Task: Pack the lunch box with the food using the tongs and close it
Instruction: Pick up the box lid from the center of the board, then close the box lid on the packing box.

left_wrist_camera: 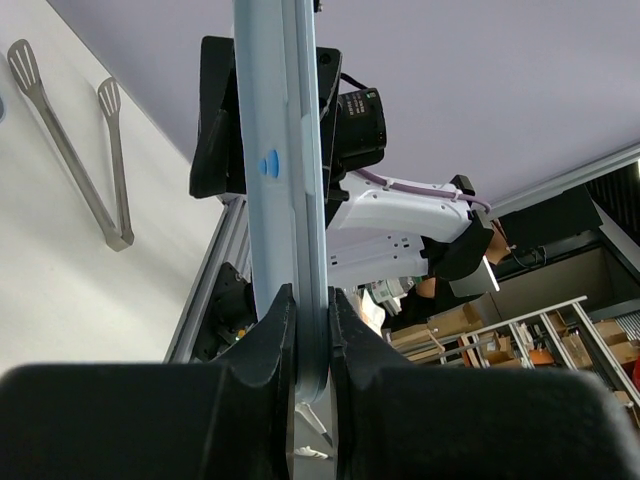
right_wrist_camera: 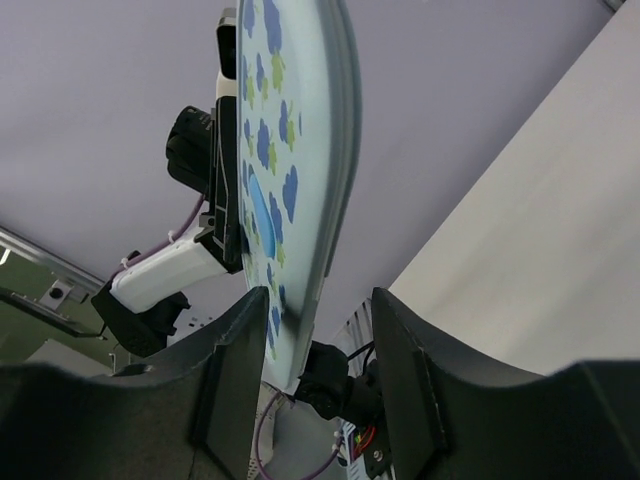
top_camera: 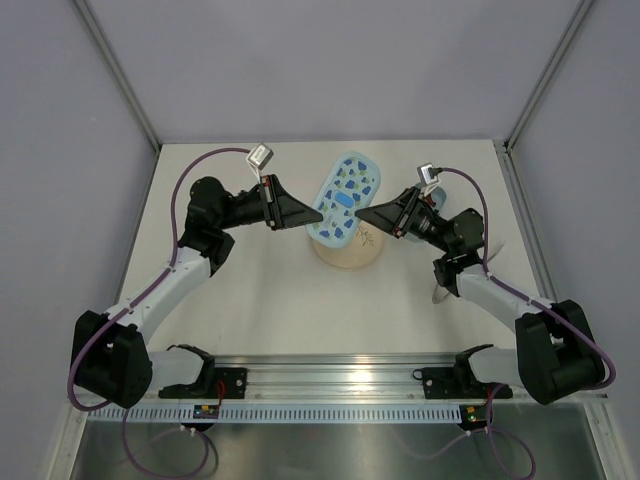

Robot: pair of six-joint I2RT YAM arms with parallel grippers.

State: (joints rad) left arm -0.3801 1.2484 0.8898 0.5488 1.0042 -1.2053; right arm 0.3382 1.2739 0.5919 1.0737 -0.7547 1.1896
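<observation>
- Two robot arms work over one white desk (top_camera: pixel 260 300), each ending in one black two-fingered hand.
- One pale-blue plastic lid (top_camera: pixel 345 195), a flat rounded oblong with blue and green blots on its top face, hangs between the two hands at the middle of the desk. Its long axis slants from far right to near left.
- The left hand (top_camera: pixel 300 216) is narrow and pinches the lid's left edge. In the left wrist view the fingers (left_wrist_camera: pixel 270 340) press on both faces of the lid (left_wrist_camera: pixel 280 150), which is seen edge-on.
- The right hand (top_camera: pixel 366 218) stands partly wide and straddles the opposite edge. In the right wrist view the lid (right_wrist_camera: pixel 300 120) passes between the fingers (right_wrist_camera: pixel 400 370), with a clear gap on the right side, so nothing is gripped there.
- One round pale-yellow plate (top_camera: pixel 350 258) sits under the lid; its near part and much of its right side show.
- One pair of slim silver metal tongs (left_wrist_camera: pixel 68 150) lies flat on the desk, its V closed at the near end. It shows plainly only in the left wrist view.
- From above, the tongs are hard to make out beside the right arm.
- The lid covers part of the plate, so whatever lies beneath it is hidden.
- Both wrist views cut the lid off at the frame edge.
</observation>
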